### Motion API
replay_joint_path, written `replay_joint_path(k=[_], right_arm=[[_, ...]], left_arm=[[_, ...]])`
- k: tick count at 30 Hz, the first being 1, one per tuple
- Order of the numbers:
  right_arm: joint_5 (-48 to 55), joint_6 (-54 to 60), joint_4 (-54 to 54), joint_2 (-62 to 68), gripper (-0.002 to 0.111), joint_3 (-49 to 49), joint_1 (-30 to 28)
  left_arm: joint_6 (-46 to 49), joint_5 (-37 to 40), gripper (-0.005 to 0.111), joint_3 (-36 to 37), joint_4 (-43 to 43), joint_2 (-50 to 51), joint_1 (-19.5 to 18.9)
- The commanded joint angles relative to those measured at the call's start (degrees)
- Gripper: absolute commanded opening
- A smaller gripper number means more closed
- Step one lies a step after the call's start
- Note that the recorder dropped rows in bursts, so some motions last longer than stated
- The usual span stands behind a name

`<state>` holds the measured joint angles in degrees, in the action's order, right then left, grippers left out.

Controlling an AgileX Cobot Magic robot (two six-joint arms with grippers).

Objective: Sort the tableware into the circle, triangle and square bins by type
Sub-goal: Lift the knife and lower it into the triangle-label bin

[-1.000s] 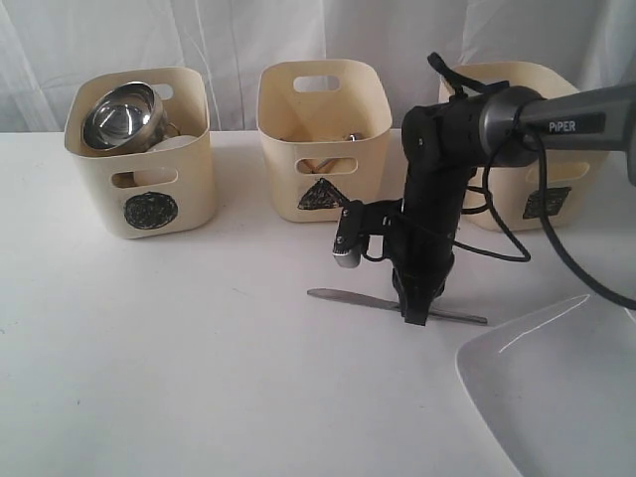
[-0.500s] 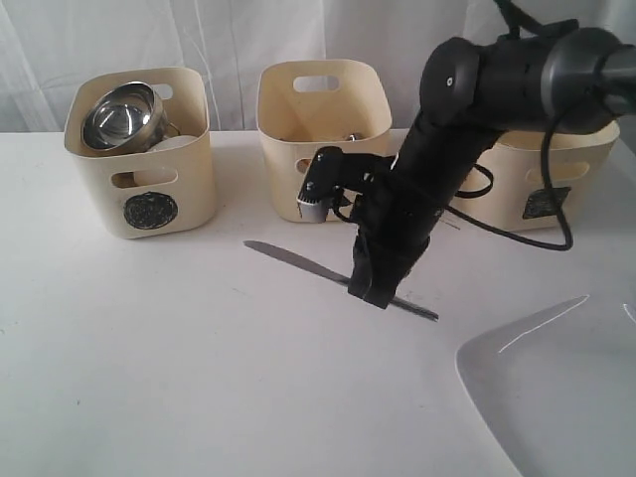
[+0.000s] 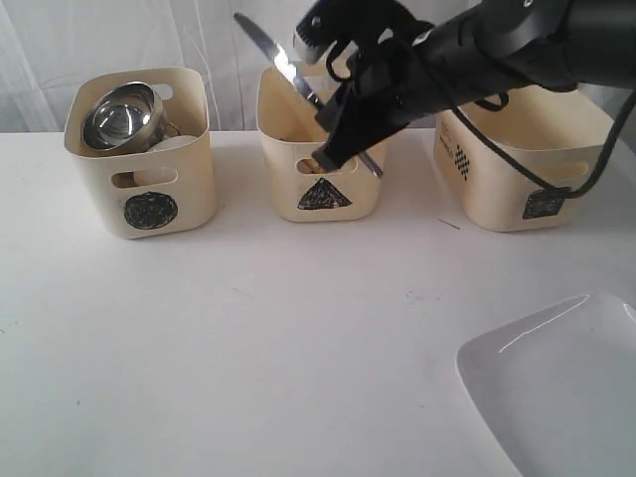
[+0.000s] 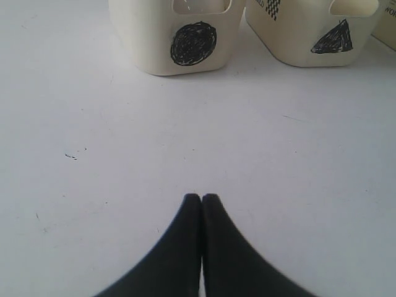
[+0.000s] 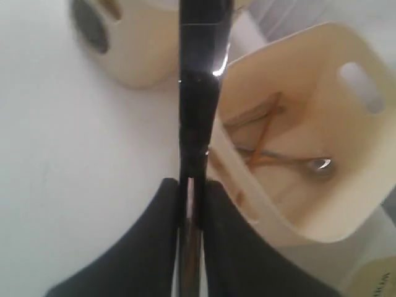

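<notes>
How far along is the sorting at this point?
Done: a steel bowl sits in the circle bin, and wooden chopsticks and a steel utensil lie in the triangle bin. In hand: the right gripper holds the knife raised by the triangle bin. Remaining: the large white plate lies on the table, not yet in the square bin.

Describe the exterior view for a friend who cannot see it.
The right gripper holds a steel knife tilted above the middle cream triangle bin. The circle bin at the left holds a steel bowl, the square bin stands at the right, and a white plate lies on the white table.
</notes>
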<state>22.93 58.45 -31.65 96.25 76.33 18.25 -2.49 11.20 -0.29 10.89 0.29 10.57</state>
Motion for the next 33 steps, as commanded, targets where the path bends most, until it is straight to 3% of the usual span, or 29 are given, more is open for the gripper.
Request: replay_joint_path(k=[1, 11, 28, 33], right_arm=[[-12.0, -6.2, -1.1, -0.6, 0.000, -0.4, 0.0], [-29.5, -18.2, 0.6, 1.4, 0.000, -0.3, 0.0], [-29.2, -18.4, 1.9, 16.1, 0.000, 12.3, 0.0], [-25.1, -18.4, 1.9, 20.2, 0.000, 16.7, 0.0]], left_arm=[[-0.1, -0.1, 0.000, 0.3, 0.2, -0.3, -0.1], [-0.1, -0.1, 0.000, 0.3, 0.2, -0.3, -0.1], [-0.1, -0.1, 0.000, 0.3, 0.2, -0.3, -0.1], [-0.1, -0.1, 0.000, 0.3, 0.2, -0.3, -0.1]])
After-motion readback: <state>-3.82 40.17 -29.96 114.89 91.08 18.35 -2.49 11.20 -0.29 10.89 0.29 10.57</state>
